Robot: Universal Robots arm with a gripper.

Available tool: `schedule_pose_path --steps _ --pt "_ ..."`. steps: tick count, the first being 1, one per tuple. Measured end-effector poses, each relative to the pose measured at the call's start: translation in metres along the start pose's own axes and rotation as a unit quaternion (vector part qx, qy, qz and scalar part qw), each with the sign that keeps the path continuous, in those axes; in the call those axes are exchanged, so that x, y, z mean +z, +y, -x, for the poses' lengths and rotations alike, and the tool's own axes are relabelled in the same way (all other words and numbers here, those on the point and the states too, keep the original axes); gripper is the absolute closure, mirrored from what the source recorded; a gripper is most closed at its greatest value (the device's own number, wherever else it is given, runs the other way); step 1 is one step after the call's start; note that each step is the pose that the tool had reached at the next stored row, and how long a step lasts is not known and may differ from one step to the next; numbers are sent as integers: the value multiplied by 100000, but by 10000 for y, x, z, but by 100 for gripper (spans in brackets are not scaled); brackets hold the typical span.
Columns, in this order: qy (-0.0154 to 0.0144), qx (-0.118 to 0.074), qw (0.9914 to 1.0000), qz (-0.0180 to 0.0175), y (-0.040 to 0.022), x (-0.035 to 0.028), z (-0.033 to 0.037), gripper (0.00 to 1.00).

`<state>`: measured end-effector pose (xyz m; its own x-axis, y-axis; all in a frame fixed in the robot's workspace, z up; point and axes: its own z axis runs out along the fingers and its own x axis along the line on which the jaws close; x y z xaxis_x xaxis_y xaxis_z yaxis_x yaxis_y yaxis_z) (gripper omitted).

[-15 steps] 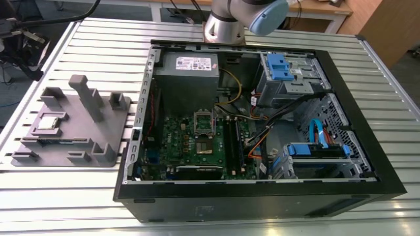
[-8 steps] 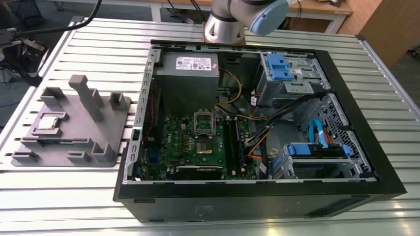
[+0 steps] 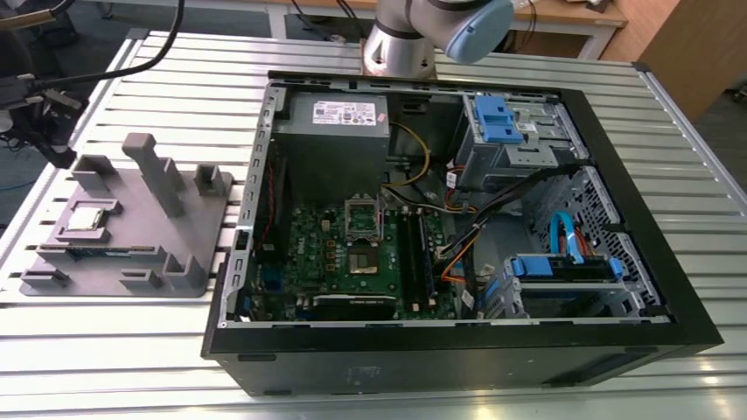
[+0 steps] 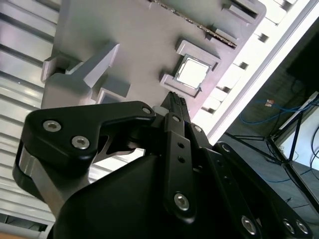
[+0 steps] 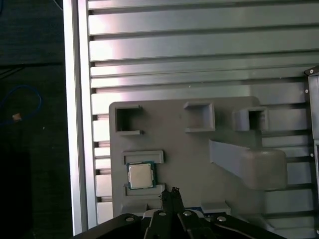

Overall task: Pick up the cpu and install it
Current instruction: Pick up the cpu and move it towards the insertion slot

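1. Because the wrist cameras ride right behind it, the gripper (image 5: 172, 191) is the nearest thing. In both wrist views its two black fingers are pressed together at the tips, with nothing clamped between them.
2. Those tips hang over the grey holder plate (image 5: 174, 144), near the cpu's corner. They do not touch the plate.
3. On the plate, the cpu (image 5: 140, 175) lies flat in a square pocket framed by low grey blocks, its pale metal top facing up. The first wrist view shows a green rim around the silver lid. In the second wrist view the cpu (image 4: 192, 73) is a bright square with the gripper (image 4: 177, 99) just beside it.
4. Further along the plate from the cpu stands a tall slanted post (image 5: 249, 164), with three small open-topped boxes (image 5: 199, 117) in a row at the plate's far edge.
5. Under the plate is a ribbed aluminium table (image 5: 199, 55).
6. From the exterior view, the cpu (image 3: 91, 216) sits on the part of the plate (image 3: 117, 262) toward the exterior view's left.
7. Beside the plate, on the exterior view's right, lies an open computer case (image 3: 653, 297). It holds a green motherboard (image 3: 321, 254) with a metal-framed socket (image 3: 362, 219), well apart from the cpu.
8. Beyond the case, farthest from the plate, rises the arm (image 3: 408, 44).
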<state>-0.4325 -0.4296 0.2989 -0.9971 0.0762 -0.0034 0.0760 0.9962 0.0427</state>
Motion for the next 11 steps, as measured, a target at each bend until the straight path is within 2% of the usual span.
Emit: schedule_pose_path --steps 11 --pt "764 39 99997 -59 -76 188 -1 89"
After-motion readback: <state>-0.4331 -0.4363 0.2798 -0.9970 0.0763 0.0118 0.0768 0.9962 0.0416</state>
